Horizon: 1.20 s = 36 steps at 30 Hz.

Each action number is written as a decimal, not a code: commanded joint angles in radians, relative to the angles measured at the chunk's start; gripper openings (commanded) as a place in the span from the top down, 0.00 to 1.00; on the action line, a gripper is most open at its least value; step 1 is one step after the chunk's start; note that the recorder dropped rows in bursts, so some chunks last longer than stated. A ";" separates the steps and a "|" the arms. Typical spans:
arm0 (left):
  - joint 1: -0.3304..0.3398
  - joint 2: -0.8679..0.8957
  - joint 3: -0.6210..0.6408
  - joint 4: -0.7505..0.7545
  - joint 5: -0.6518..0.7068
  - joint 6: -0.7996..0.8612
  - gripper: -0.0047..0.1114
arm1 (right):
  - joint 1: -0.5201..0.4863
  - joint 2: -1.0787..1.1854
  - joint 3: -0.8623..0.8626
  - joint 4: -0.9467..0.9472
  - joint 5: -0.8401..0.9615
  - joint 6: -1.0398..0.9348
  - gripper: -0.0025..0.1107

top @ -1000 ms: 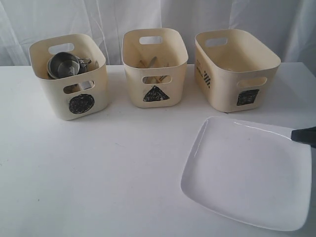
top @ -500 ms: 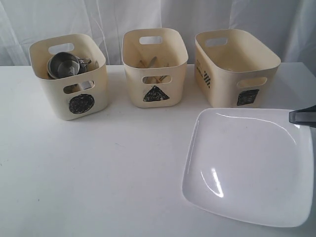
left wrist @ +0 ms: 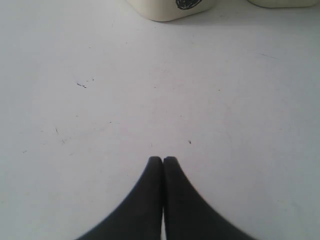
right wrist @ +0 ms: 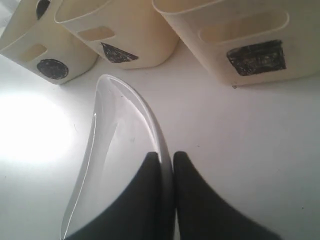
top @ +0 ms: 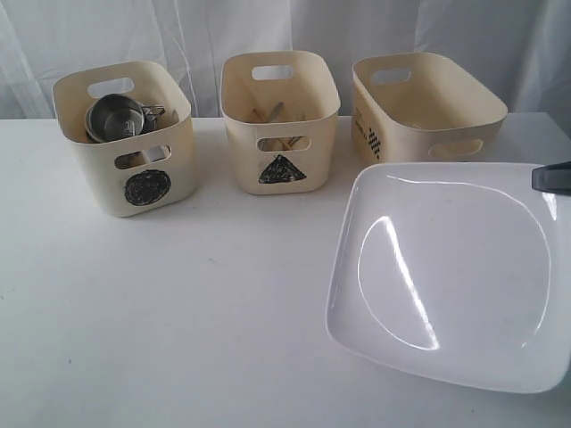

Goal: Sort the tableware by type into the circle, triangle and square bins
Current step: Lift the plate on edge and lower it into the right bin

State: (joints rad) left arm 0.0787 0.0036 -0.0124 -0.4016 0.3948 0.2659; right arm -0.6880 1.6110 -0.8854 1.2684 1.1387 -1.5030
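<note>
Mugs (top: pixel 114 116) and chopsticks (top: pixel 268 114) are binned. Right gripper (right wrist: pixel 167 159) pinches the plate (top: pixel 446 276), square bin (top: pixel 401 147) at its twelve o'clock. Left gripper (left wrist: pixel 163 161) is closed, empty.

Three cream bins stand in a row on the white surface (top: pixel 178 312).
- Circle bin (top: pixel 98 174), left: contains a steel mug (top: pixel 116 116).
- Triangle bin (top: pixel 241 152), middle: contains wooden chopsticks (top: pixel 266 114).
- Square bin (top: pixel 401 134), right: lower front hidden by the white plate (top: pixel 446 276).

The white plate is tilted, with the right claw (top: pixel 551 176) at its right rim.
</note>
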 commanded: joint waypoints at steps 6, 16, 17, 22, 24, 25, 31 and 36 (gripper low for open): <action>0.000 -0.004 0.011 -0.005 0.024 0.000 0.96 | 0.002 -0.114 -0.140 0.044 0.079 0.146 0.98; 0.000 -0.004 0.011 -0.005 0.024 0.000 0.96 | 0.002 -0.032 -0.552 0.131 -0.037 0.349 0.98; 0.000 -0.004 0.011 -0.005 0.024 0.000 0.96 | 0.002 -0.018 -0.588 0.150 -0.055 0.358 0.98; 0.000 -0.004 0.011 -0.005 0.024 0.000 0.96 | 0.051 0.133 -0.781 0.215 -0.315 0.352 0.98; 0.000 -0.004 0.011 -0.005 0.024 0.000 0.96 | 0.116 0.198 -0.826 0.218 -0.422 0.292 0.98; 0.000 -0.004 0.011 -0.005 0.024 0.000 0.96 | 0.160 0.235 -0.841 0.218 -0.516 0.250 0.98; 0.000 -0.004 0.011 -0.005 0.024 0.000 0.96 | 0.350 0.387 -0.886 0.218 -0.797 -0.067 0.98; 0.000 -0.004 0.011 -0.005 0.024 0.000 0.96 | 0.411 0.439 -0.886 0.214 -0.838 -0.169 0.98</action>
State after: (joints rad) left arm 0.0787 0.0036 -0.0124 -0.4016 0.3948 0.2659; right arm -0.2947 2.0443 -1.7571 1.4497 0.3190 -1.6246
